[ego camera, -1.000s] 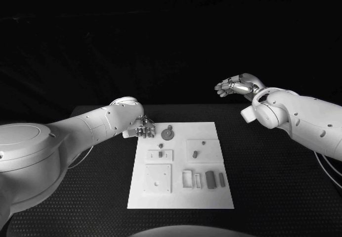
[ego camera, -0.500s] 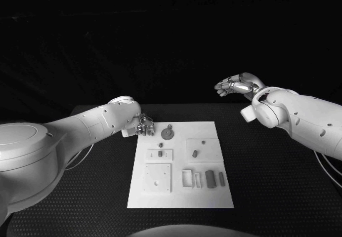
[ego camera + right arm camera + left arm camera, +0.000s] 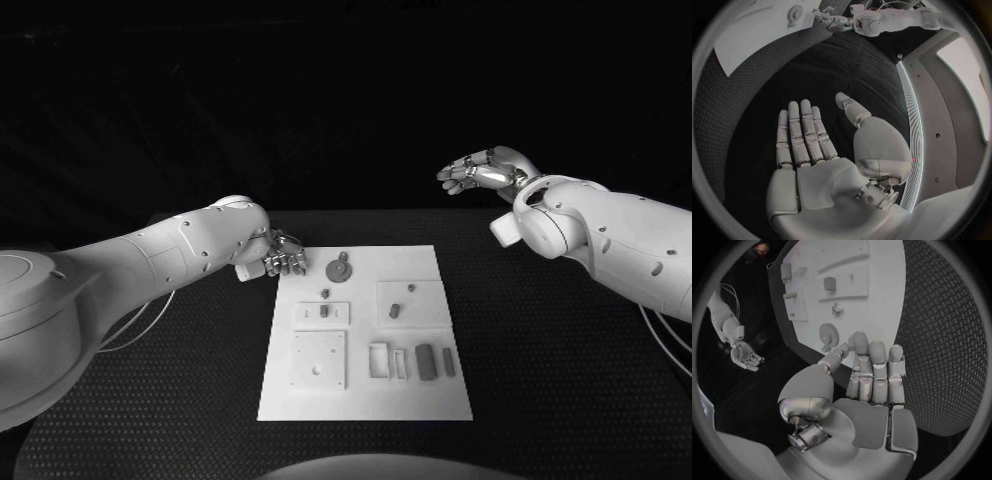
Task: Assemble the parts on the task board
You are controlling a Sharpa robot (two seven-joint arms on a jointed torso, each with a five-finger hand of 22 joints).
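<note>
Left hand (image 3: 284, 257) has pulled back toward the task board (image 3: 365, 400) edge since the earlier frame; it now sits with its fingers over the board's far left corner, bent and close together, holding nothing. Round part (image 3: 339, 268) lies on the board just to that hand's right, not touching it. Small parts (image 3: 395, 312) stand in the board's middle plates; long ones (image 3: 427, 362) lie nearer the robot, well apart from both hands. Right hand (image 3: 483, 172) hangs raised beyond the board's far right corner, palm open, fingers (image 3: 802, 133) close together and slightly curled, empty.
</note>
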